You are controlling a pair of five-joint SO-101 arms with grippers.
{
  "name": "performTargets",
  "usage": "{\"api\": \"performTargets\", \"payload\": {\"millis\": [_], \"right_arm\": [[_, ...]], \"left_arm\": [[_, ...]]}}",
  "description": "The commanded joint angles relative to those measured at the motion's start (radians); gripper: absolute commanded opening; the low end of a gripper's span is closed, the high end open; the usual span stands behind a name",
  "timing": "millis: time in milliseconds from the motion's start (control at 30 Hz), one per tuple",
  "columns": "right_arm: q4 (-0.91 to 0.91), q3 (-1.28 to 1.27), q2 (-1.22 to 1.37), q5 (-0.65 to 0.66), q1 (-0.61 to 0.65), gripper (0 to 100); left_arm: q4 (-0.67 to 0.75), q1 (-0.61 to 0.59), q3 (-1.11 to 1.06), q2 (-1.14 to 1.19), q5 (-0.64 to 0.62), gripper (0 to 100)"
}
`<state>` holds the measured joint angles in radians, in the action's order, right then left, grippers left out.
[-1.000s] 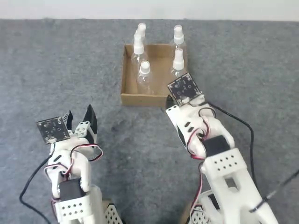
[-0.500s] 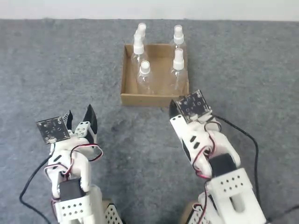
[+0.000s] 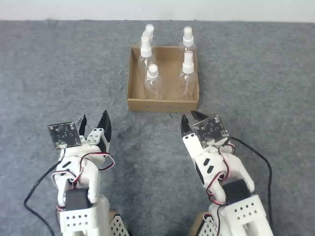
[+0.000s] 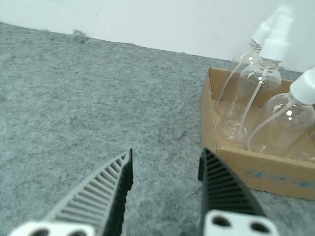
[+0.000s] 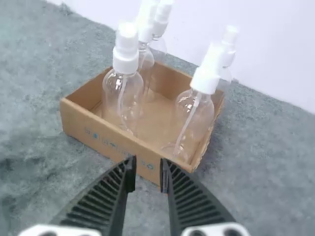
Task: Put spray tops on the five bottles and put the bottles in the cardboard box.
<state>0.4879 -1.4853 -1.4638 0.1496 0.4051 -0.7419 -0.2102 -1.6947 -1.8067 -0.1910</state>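
Standing upright just ahead of the right pincer [image 3: 190, 118], the five bottles [image 3: 152, 84] are all wearing spray tops [image 3: 152, 70] and appearing to sit inside the cardboard box [image 3: 162, 104]. The right pincer is hovering near the box's front wall, jaws narrowly parted and carrying nothing. The left pincer [image 3: 93, 118] is resting with the box well ahead of it, toward the other arm's side, jaws spread wide and empty.

Risk noted: any forward drift of the right pincer is likely to be shoving the light, shallow box or toppling the tall, narrow bottles, their clear smooth plastic offering little stability.

The grey surface [image 3: 59, 64] is looking fuzzy and carpet-like; the pincer jaws are showing ribbed inner faces.
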Motion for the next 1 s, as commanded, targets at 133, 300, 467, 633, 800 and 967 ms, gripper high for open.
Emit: {"api": "performTargets", "payload": {"millis": [133,300,467,633,800,967], "right_arm": [[0.002,-0.068,-0.151,-0.091,0.005,3.8],[0.002,-0.181,-0.277,-0.086,0.004,3.8],[0.128,-0.166,-0.355,-0.091,-0.019,3.8],[0.191,-0.190,-0.354,-0.091,-0.093,3.8],[0.271,-0.198,-0.352,-0.087,-0.163,3.9],[0.386,-0.198,-0.349,-0.086,-0.165,3.9]], "left_arm": [[-0.038,0.005,0.010,-0.012,-0.012,21],[-0.040,0.005,0.010,-0.012,-0.012,21],[-0.040,0.005,0.010,-0.012,-0.012,21],[-0.040,0.000,0.010,-0.012,-0.012,21],[-0.040,0.002,0.010,-0.009,-0.012,21],[-0.040,0.003,0.010,-0.008,-0.012,21]]}}
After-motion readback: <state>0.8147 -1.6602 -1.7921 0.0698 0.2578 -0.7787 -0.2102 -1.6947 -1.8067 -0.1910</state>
